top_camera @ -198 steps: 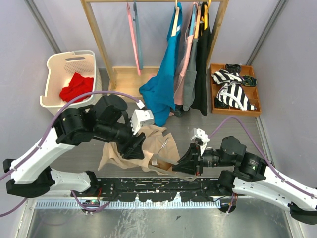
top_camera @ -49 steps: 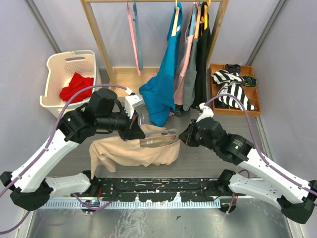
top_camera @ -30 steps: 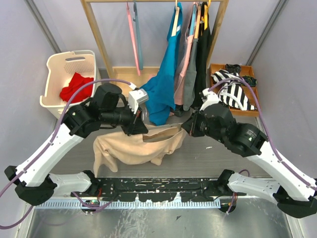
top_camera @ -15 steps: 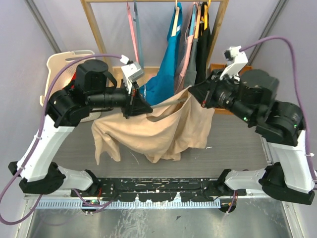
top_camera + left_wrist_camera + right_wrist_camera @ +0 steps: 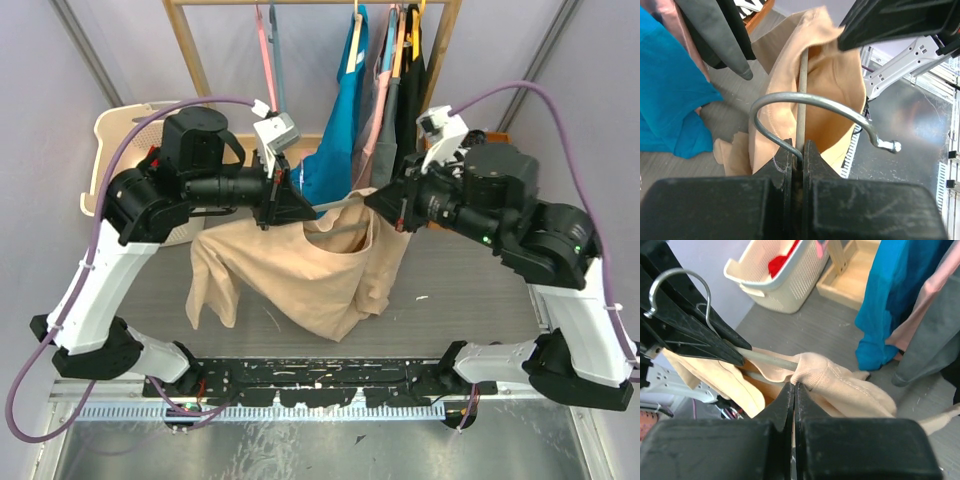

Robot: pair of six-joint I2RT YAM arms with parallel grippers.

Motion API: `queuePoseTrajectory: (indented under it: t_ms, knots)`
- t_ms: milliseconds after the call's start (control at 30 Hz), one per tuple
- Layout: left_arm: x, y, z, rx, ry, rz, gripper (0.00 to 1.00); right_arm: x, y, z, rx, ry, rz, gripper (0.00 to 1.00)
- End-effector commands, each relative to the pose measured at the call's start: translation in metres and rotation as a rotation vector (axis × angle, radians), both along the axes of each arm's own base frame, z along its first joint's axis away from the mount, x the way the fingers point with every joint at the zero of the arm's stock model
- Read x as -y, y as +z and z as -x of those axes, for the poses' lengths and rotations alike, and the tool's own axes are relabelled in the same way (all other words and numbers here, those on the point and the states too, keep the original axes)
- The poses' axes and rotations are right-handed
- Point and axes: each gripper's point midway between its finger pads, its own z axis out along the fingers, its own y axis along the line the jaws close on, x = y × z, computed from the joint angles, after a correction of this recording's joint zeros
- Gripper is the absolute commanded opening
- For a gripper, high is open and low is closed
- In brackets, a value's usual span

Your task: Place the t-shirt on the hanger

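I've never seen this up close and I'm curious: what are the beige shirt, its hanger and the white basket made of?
t-shirt: soft matte cloth, possibly cotton knit; it sags and folds, and seams show.
hanger: pale smooth bar, probably plastic; its hook looks like silvery metal wire, with a glint.
basket: cream moulded plastic, with walls pierced by a grid of small holes.

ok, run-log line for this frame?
left fingers: shut on pale grey plastic hanger | right fingers: shut on beige cloth t-shirt | t-shirt: held aloft, hanger arm inside neck
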Motion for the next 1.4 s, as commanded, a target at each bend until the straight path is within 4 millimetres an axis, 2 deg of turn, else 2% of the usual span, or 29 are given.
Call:
queuePoseTrajectory:
  t_ms: [0,167,300,400,500,533,700,900,1067,1233,1367]
  knots:
    - [0.005,0.018,-0.004,0.040,0.012,0.087,0.00,-0.013,0.001,0.003,0.016,0.065,-0.037,0.01]
    - [0.007,0.016,-0.004,0.044,0.007,0.095,0.00,-0.022,-0.015,0.004,-0.005,0.107,0.000,0.01]
    - [0.006,-0.008,0.003,0.008,-0.023,0.067,0.00,-0.027,-0.030,0.009,-0.021,0.162,0.036,0.02]
    - [0.004,-0.029,0.012,-0.019,-0.050,0.052,0.00,-0.030,-0.058,0.014,-0.066,0.201,0.084,0.14]
    - [-0.004,-0.038,0.024,-0.016,-0.066,0.078,0.00,-0.032,-0.080,0.020,-0.095,0.236,0.106,0.34]
    - [-0.005,-0.043,0.026,-0.023,-0.071,0.076,0.00,-0.033,-0.085,0.022,-0.100,0.246,0.110,0.37]
    - [-0.009,-0.061,0.037,-0.051,-0.102,0.069,0.00,-0.037,-0.090,0.033,-0.095,0.322,0.105,0.49]
    - [-0.018,-0.085,0.046,-0.077,-0.101,0.045,0.00,-0.038,-0.080,0.046,-0.063,0.395,0.086,0.53]
    - [-0.025,-0.100,0.052,-0.099,-0.096,0.028,0.00,-0.026,-0.080,0.042,-0.036,0.353,0.114,0.53]
    - [-0.031,-0.102,0.060,-0.101,-0.104,0.024,0.00,-0.016,-0.103,0.038,-0.041,0.312,0.174,0.53]
    - [-0.033,-0.103,0.066,-0.105,-0.129,0.023,0.00,-0.020,-0.129,0.044,-0.079,0.355,0.189,0.54]
